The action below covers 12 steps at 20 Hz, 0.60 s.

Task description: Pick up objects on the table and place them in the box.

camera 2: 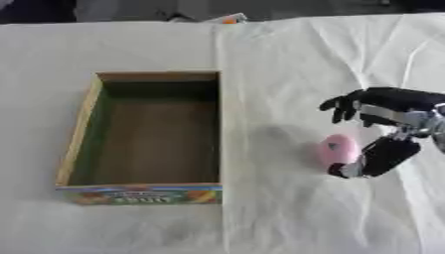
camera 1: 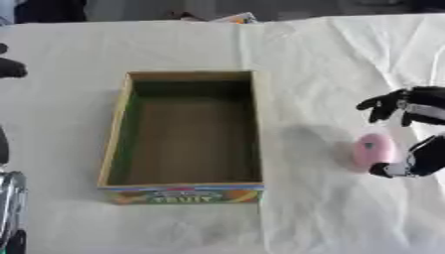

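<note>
Reaching from the right, the right hand (camera 2: 382, 134) spreads its fingers beside one pink egg (camera 2: 337, 150), thumb touching it. One box (camera 2: 80, 124) sits on the table (camera 2: 295, 54).

The open cardboard box (camera 1: 184, 188) is tan with green inner walls and a multicoloured printed front. The egg-shaped object (camera 2: 337, 150) is pink; the tablecloth (camera 1: 347, 59) is cream-white
</note>
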Each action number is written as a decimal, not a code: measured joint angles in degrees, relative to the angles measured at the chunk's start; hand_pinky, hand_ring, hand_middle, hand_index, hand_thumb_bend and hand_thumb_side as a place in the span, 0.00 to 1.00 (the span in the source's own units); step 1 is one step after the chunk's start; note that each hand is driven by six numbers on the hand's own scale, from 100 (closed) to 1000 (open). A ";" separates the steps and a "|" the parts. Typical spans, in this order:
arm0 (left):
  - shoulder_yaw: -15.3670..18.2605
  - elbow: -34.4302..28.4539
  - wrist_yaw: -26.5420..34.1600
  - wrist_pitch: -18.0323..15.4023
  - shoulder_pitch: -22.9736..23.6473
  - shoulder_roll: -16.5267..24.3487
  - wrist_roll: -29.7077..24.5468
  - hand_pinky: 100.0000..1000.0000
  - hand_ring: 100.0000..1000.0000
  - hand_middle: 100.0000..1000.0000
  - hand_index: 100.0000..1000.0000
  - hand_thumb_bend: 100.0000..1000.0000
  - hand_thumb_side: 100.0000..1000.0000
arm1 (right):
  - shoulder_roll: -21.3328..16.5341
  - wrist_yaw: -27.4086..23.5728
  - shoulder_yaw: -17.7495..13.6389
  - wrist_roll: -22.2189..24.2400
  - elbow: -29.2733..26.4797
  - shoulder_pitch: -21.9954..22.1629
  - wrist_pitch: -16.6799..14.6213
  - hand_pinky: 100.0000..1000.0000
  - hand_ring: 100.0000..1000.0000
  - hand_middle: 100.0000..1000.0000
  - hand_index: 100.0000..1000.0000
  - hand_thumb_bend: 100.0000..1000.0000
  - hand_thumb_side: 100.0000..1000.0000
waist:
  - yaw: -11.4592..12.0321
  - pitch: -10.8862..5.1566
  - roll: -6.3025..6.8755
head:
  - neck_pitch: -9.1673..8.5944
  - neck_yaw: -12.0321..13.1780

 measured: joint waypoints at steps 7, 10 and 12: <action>-0.01 0.00 0.00 0.06 0.03 -0.28 -0.14 0.48 0.45 0.50 0.63 0.00 0.80 | 1.53 3.27 0.97 0.37 5.33 -0.99 -1.96 0.63 0.82 0.73 0.96 0.26 0.27 | 0.00 0.01 0.03 | -0.01 -0.26; -0.02 0.00 0.00 0.04 0.06 -0.42 -0.20 0.48 0.45 0.50 0.63 0.00 0.80 | 2.07 4.26 1.51 0.58 7.08 -1.04 -2.70 0.63 0.82 0.73 0.95 0.26 0.27 | 0.00 0.09 0.03 | -0.01 -0.31; -0.02 0.00 0.00 0.01 0.07 -0.42 -0.23 0.48 0.45 0.50 0.63 0.00 0.80 | 2.26 4.86 1.69 0.69 7.90 -1.23 -3.13 0.63 0.82 0.73 0.95 0.25 0.27 | 0.00 0.12 0.03 | -0.01 -0.31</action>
